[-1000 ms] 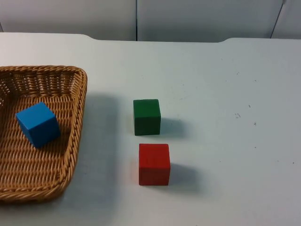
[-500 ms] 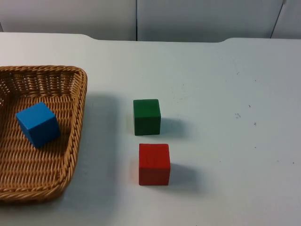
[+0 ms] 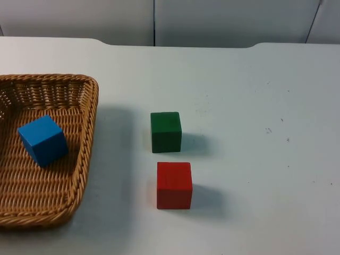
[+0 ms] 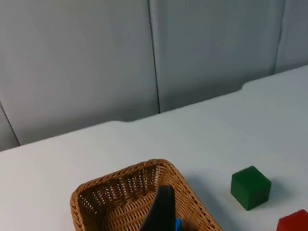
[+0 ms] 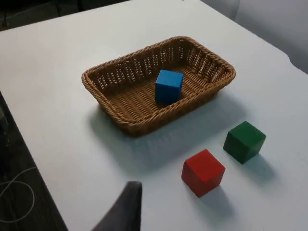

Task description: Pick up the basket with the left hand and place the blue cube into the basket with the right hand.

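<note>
A woven wicker basket [image 3: 91,106] rests on the white table at the left, cut off by the picture's edge. The blue cube [image 3: 42,139] lies inside it, tilted against the weave. My left gripper [image 4: 161,211] is raised well back from the basket [image 4: 120,174], apart from its rim, with a sliver of the blue cube [image 4: 178,224] in its view. My right gripper [image 5: 125,209] is raised well back from the basket [image 5: 144,127] and the blue cube [image 5: 168,85], touching nothing.
A green cube [image 3: 166,132] stands mid-table, with a red cube [image 3: 174,185] just in front of it; both sit right of the basket. The table's edge [image 5: 29,159] drops to dark floor. The grey partition wall [image 4: 96,62] closes the far side.
</note>
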Available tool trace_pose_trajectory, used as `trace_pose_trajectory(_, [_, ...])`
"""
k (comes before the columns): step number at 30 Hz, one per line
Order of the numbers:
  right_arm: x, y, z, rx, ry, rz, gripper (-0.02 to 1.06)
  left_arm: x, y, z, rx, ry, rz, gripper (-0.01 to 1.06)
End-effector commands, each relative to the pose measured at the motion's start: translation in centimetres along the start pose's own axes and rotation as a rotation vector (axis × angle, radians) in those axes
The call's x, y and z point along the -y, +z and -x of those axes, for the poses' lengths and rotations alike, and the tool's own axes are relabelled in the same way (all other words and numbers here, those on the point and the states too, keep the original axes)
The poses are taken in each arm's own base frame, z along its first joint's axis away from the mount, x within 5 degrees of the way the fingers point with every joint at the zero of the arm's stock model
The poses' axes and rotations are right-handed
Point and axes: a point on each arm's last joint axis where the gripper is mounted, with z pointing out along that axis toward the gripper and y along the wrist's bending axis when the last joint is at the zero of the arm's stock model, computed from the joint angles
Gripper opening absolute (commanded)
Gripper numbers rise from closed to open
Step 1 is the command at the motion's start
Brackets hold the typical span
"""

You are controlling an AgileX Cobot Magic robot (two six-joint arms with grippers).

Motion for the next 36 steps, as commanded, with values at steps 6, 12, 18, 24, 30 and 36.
trace_pose_trajectory(6, [-0.4, -1.0, -3.5, -0.006, 0.081, -0.004, 1.04, 0.3, -2.1, -0.8, 0.074, -0.044, 0.097, 0.76])
trace_pose_trajectory(12, [-0.6, -2.8, -4.8, -0.006, 0.098, -0.017, 1.04, 0.6, -3.5, -1.1, 0.058, -0.025, 0.138, 0.76])
trace_pose_trajectory(18, [-0.5, -3.7, -5.2, 0.039, 0.111, -0.037, 1.04, 0.4, -4.8, -0.7, 0.000, -0.004, 0.211, 0.76])
trace_pose_trajectory(24, [-0.5, -4.5, -5.6, 0.073, 0.107, -0.046, 1.04, 0.1, -5.0, -1.5, -0.101, 0.000, 0.248, 0.76])
trace_pose_trajectory(30, [-0.4, -5.5, -7.1, 0.003, 0.125, -0.081, 1.04, -0.1, -4.9, -2.1, -0.145, -0.012, 0.266, 0.76])
trace_pose_trajectory(36, [0.3, -5.5, -7.5, -0.033, 0.147, -0.158, 1.04, -0.3, -5.0, -2.2, -0.154, -0.035, 0.289, 0.76])
